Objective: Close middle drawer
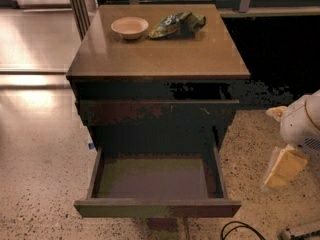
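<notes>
One drawer is sticking far out: the middle drawer (157,207), its front strip sitting well forward of the cabinet (160,59) over the speckled floor (40,184). The upper drawer front (150,112) is jutting out slightly. The gripper (284,167) is hanging low on the right, near the open drawer's right corner but apart from it, with bare floor showing between. It's fully open. A bowl (129,27) and a snack bag (177,24) are sitting near the top's back edge. A black cable (240,229) is lying by the strip's right end.
</notes>
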Motion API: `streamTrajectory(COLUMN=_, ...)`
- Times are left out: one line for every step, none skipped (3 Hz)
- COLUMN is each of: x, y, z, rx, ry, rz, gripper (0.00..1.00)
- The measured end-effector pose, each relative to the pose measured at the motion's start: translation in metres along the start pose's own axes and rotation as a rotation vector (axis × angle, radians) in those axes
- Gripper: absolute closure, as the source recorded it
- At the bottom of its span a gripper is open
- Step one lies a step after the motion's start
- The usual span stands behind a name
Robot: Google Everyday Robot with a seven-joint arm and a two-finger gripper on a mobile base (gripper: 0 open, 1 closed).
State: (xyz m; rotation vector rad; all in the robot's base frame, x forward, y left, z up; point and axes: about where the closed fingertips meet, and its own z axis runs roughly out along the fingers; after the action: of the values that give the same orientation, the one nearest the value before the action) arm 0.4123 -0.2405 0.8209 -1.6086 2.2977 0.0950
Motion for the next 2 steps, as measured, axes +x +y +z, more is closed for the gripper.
streamTrajectory(x=0.013, y=0.030, z=0.064, rx=-0.082, ry=-0.039, rz=0.014, gripper=0.00)
streamTrajectory(x=0.024, y=0.058, z=0.113, rx=-0.156, ry=-0.046, rz=0.024, gripper=0.13)
